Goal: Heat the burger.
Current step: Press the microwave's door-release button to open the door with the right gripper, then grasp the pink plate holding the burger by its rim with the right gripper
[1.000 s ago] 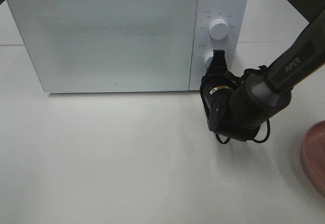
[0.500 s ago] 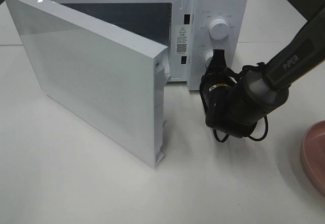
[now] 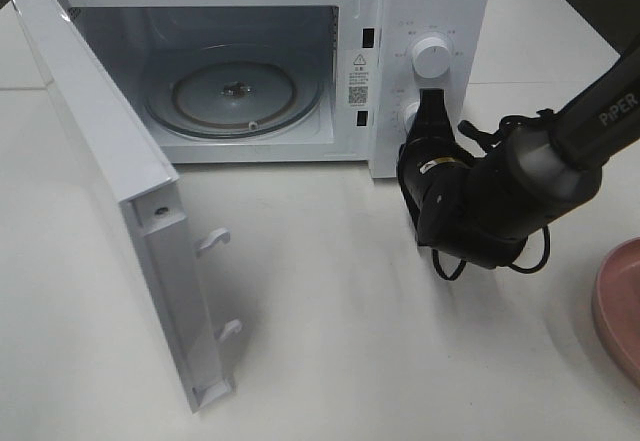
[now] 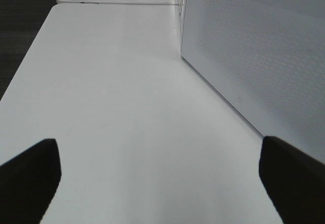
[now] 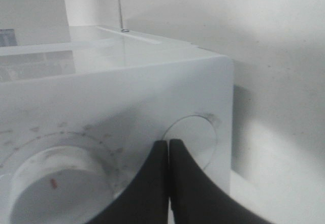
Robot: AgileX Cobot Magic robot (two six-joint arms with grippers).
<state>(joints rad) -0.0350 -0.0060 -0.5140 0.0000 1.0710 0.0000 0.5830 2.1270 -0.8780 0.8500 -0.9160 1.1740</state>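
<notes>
Door: white microwave's door (image 3: 120, 211), closed a second ago, now swung wide at frame left; round glass turntable (image 3: 235, 96) shows.
Right pincer (image 3: 432, 111): closed, empty, tips at lower round white button (image 3: 410, 116).
Left pincer (image 4: 158, 148): wide open, empty.
Burger: no view shows it.

Wide-spread pincer (image 4: 160, 183) above table (image 4: 127, 97) beside microwave door (image 4: 264, 56).

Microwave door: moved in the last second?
Yes. The microwave door has swung from flush with the control panel to wide open on its left hinge, out toward the camera, exposing the glass turntable.
</notes>
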